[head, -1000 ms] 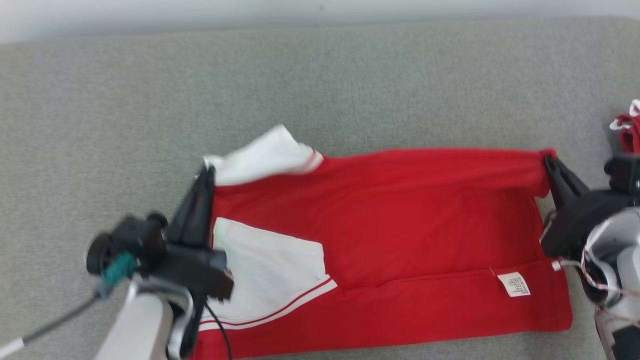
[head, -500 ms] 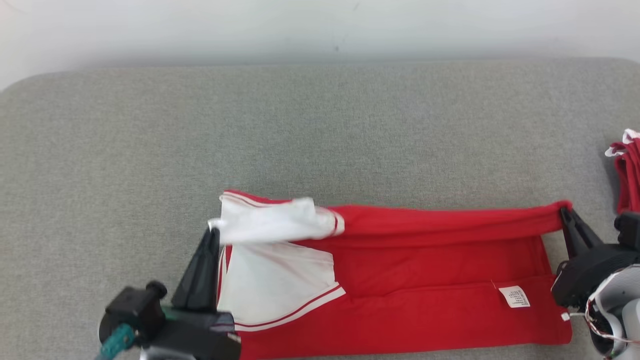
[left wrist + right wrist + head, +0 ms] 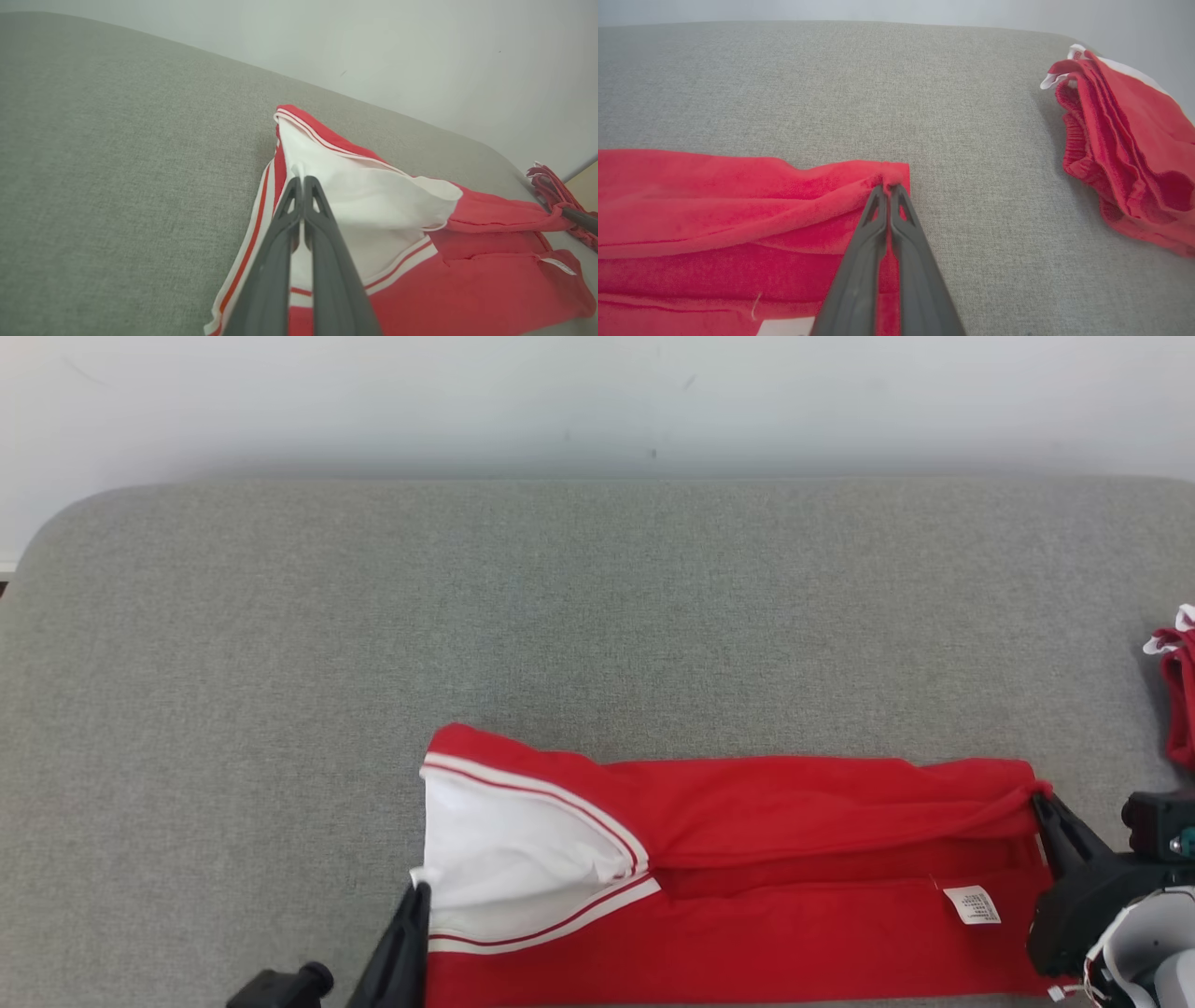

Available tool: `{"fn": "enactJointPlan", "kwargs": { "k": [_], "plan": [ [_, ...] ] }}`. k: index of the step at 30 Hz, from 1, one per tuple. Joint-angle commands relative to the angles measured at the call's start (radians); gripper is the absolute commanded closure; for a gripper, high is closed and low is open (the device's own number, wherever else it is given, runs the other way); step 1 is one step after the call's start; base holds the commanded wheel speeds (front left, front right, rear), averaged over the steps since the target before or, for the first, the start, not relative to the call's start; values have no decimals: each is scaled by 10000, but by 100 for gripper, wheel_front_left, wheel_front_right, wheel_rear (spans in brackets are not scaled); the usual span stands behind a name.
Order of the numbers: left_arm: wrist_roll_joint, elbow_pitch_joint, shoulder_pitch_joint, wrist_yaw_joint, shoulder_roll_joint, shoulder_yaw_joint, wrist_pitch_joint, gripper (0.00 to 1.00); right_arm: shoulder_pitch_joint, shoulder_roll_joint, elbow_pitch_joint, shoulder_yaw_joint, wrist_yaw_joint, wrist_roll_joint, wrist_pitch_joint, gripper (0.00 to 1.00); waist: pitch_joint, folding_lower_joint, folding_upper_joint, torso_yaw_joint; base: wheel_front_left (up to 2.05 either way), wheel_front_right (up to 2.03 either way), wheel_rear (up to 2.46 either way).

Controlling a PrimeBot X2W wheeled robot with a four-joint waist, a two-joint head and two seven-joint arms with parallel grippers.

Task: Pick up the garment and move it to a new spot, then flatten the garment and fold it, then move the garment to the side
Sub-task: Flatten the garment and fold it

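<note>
While the fold is judged to be under way, the garment (image 3: pixel 747 859) lies on the near part of the grey upholstered surface (image 3: pixel 280 709), right of centre, with its near edge cut off by the bottom of the head view. Red cloth, with a white panel (image 3: pixel 504 845) and striped trim at the left end. A white label (image 3: pixel 972 904) is noted near the right end.

Left gripper (image 3: pixel 415 896): jaws closed, pinching the white corner at the left end; confirmed in the left wrist view (image 3: pixel 302 179), where the tips meet on white cloth. Right gripper (image 3: pixel 1041 800): jaws closed on the bunched red corner at the right end; confirmed in the right wrist view (image 3: pixel 888 188).

Key relation: the long axis of the garment runs left to right, and the held edge is spanned between the two sets of jaws, one at each end. A rolled fold is seen along the far side; the lower layer is spread flat nearer the robot than the held edge. The held edge would therefore have to be carried further towards the near side and laid down, both arms moving together so that the edge is kept parallel to the long axis. Neither arm is favoured; each is at its own end.

Risk noted: slack in the middle of the span, which could be set down wrinkled.

A second red garment (image 3: pixel 1178 691) is bunched at the far right, well apart from the right gripper (image 3: pixel 1125 154). Pale wall (image 3: pixel 597 401) behind.
</note>
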Motion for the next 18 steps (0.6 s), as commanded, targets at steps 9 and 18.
{"fn": "enactJointPlan", "kwargs": {
  "k": [9, 18],
  "plan": [
    [-92, 337, 452, 51, 33, -185, 227, 100, 628, -110, -127, -16, -27, -131, 323, 0, -232, 1, 1, 50, 0, 0, 0],
    [281, 814, 519, 229, 183, -379, 147, 0, 969, 354, -320, -666, -27, -279, 161, 0, -481, 1, 1, -15, 0, 0, 0]
  ]
}}
